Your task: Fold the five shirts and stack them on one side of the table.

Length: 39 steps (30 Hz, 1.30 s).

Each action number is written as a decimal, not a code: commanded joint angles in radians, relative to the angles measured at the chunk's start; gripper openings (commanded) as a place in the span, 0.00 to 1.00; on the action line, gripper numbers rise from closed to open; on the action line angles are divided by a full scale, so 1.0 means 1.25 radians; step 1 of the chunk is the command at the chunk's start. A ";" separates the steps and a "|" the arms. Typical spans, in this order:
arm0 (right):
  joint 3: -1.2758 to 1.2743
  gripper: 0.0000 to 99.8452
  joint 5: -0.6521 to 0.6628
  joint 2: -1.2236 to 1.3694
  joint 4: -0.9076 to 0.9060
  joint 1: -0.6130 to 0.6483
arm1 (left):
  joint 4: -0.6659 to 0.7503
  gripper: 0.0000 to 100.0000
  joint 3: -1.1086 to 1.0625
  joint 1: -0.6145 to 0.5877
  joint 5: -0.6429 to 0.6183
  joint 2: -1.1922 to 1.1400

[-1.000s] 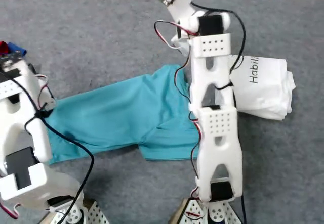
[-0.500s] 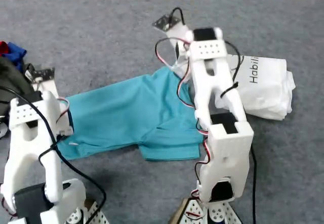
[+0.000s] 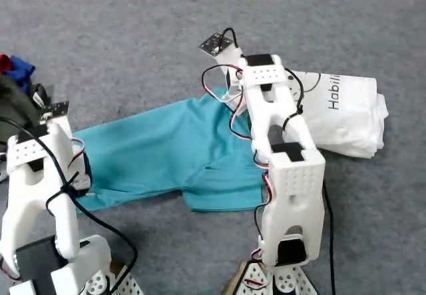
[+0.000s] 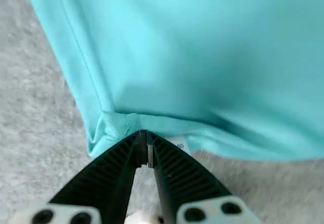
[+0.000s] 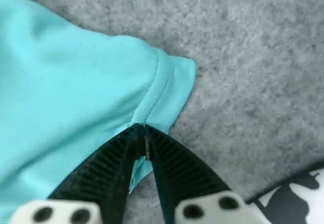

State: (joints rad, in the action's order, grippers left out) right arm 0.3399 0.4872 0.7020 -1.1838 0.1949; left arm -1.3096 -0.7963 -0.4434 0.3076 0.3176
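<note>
A teal shirt (image 3: pixel 166 155) lies spread across the middle of the grey table. My left gripper (image 4: pixel 145 147) is shut and empty at the near left corner of its hem, where the cloth bunches into a small fold. In the high view the left arm (image 3: pixel 46 168) stands over that left edge. My right gripper (image 5: pixel 142 139) is shut and empty at the shirt's far right corner along a seam. Seen from above, the right arm (image 3: pixel 276 142) stretches over the shirt's right side. A folded white shirt (image 3: pixel 346 115) rests to its right.
A pile of dark, red and blue clothes (image 3: pixel 13 82) sits at the left table edge. Bare grey tabletop (image 3: pixel 133 48) lies beyond the teal shirt. A corner of the white shirt (image 5: pixel 298 193) with dark print shows in the right wrist view.
The left arm swung in over the shirt's left edge and came down on the hem. The right arm drew back from the far side and lowered to the shirt's far right corner.
</note>
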 commanded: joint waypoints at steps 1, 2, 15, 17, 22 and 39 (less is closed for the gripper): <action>0.094 0.00 0.012 0.037 -0.045 0.002 | -0.012 0.02 -0.027 -0.042 0.052 -0.001; 0.120 0.00 0.012 0.051 -0.060 0.002 | -0.011 0.02 -0.041 -0.052 0.066 -0.001; 0.391 0.00 0.007 0.117 -0.280 -0.015 | -0.093 0.02 0.027 -0.169 0.172 0.001; 0.431 0.00 0.007 0.116 -0.323 -0.014 | -0.144 0.02 0.112 -0.194 0.188 0.001; 0.614 0.00 0.052 0.115 -0.464 0.014 | -0.244 0.02 0.344 -0.172 0.209 -0.003; 0.003 0.00 0.128 -0.277 -0.441 0.115 | 0.284 0.02 0.298 -0.052 -0.037 -0.398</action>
State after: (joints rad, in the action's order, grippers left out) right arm 0.4687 0.6283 0.4841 -1.7591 0.3099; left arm -1.0088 -0.4450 -0.4895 0.2677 -0.1427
